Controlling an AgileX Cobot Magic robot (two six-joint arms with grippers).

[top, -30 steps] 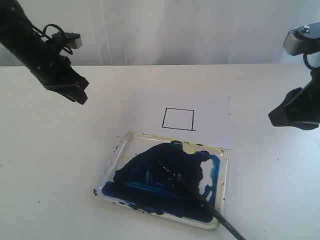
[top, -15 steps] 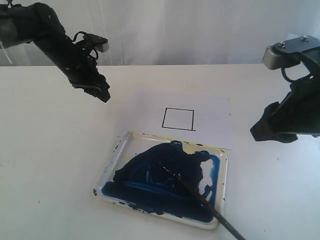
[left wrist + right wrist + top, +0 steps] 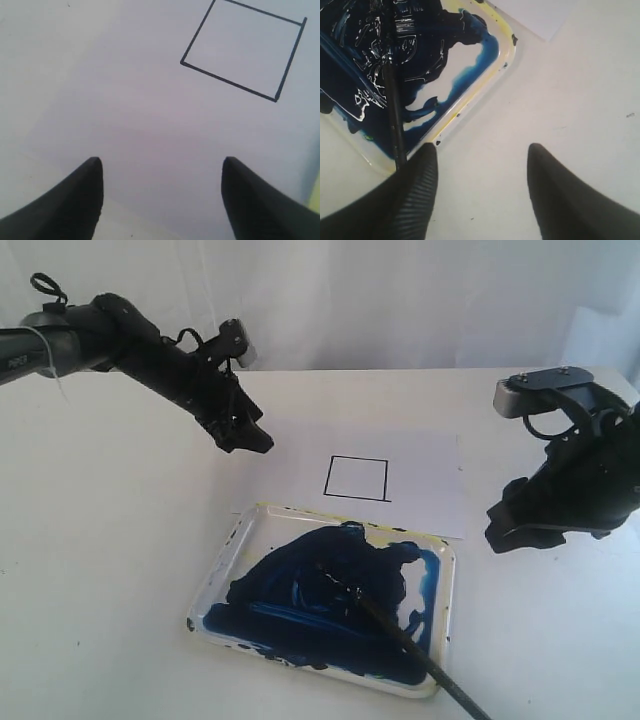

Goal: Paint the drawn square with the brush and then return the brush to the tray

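Note:
The drawn square (image 3: 357, 478) is a thin black outline with a white inside, on a paper sheet (image 3: 425, 465). In front of it sits the tray (image 3: 222, 562), smeared with dark blue paint. The brush (image 3: 410, 645) lies in the tray, bristles in the paint and black handle sticking out over the near right corner. My left gripper (image 3: 252, 442) hovers open over the sheet's left edge, left of the square (image 3: 245, 50). My right gripper (image 3: 503, 537) hangs open over bare table right of the tray (image 3: 479, 85), with the brush (image 3: 394, 110) beside one finger.
A white table (image 3: 110, 570) carries everything, with a pale curtain (image 3: 400, 300) behind its far edge. The paper sheet (image 3: 150, 100) lies flat under my left gripper (image 3: 160, 162). My right gripper (image 3: 481, 147) has only table surface between its fingers.
Both arms have come in toward the middle and lower. The left one swung right to the sheet's edge, the right one moved left toward the tray. The brush has not moved.

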